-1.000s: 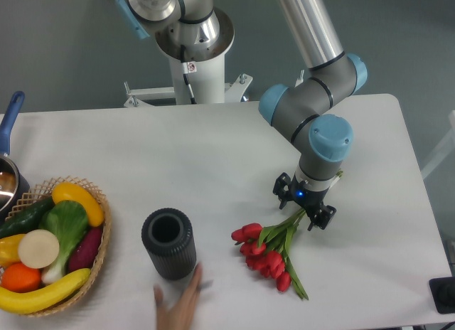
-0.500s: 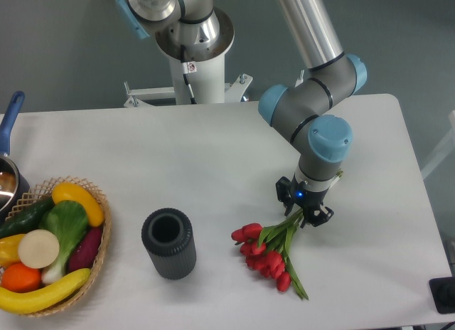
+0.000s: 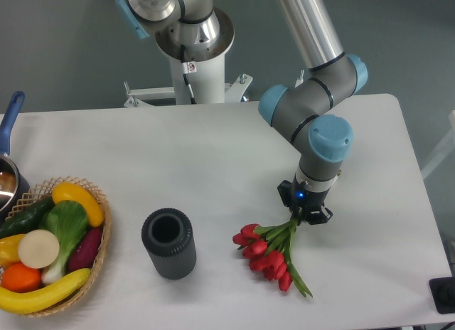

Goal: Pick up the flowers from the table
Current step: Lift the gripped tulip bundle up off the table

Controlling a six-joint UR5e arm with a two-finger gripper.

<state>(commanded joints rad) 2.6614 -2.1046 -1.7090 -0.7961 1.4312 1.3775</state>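
Flowers (image 3: pixel 269 250): lying on the table (image 3: pixel 213 152), right of the dark ribbed cup (image 3: pixel 168 242).
Long axis: slanted; red heads point lower left toward the cup, green stems run upper right into the gripper (image 3: pixel 304 213).
Loose leaf: one green leaf trails down and right, away from the cup.
Gripper: fingers drawn close together around the stem end, pinching the stems; the heads look to rest on the tabletop.
Open room: bare white surface between cup and flowers, and more beyond the flowers toward the table's right edge.
Basket (image 3: pixel 99 234): left of the cup, at the left edge, holding fruit and vegetables.
Pan (image 3: pixel 8 166): far left of the cup, blue handle, cut off by the frame.
Surface: flat, white, rounded corners.
Room: grey floor behind; white arm pedestal (image 3: pixel 199 67) beyond the far edge.
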